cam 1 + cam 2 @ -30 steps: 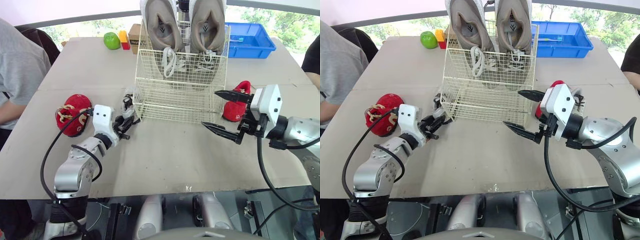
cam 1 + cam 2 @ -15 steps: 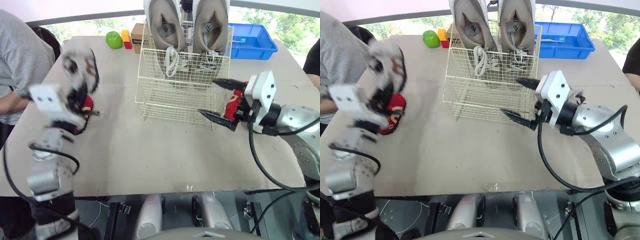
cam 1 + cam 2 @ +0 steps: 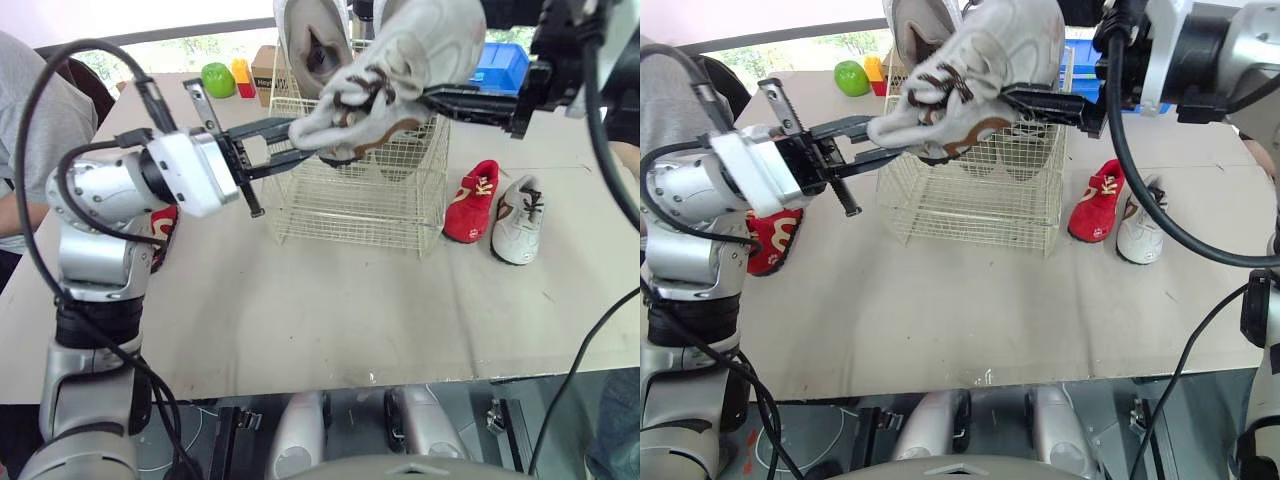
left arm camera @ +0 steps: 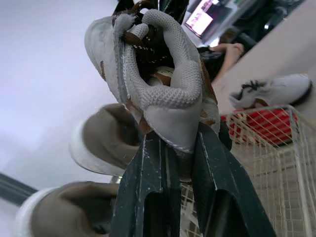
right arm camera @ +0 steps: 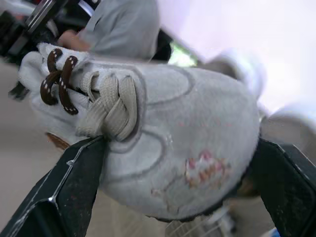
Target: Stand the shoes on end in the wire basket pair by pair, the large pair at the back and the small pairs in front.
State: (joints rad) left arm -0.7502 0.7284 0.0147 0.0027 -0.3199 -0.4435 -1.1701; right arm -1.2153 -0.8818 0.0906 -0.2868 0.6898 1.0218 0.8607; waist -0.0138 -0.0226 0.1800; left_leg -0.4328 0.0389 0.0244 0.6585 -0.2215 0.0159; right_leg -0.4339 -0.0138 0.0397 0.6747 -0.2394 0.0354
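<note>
A grey shoe (image 3: 400,60) aloft by wire basket (image 3: 350,205), left fingers (image 4: 148,187) pinching one end, right fingers (image 5: 74,182) spread wide, around its sides.

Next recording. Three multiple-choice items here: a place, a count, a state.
1. Relative to the wire basket, the small white shoe lies: A inside it; B on the table to its right; C on the table to its left.
2. Shoes on the table right of the basket: A one; B two; C four.
3. The light grey shoe is: A held up by the left gripper alone; B flat on the table; C standing in the basket.
Answers: B, it lies beside the red shoe; B, only those two lie there; A, only the left has jaws closed on it, off the table.
</note>
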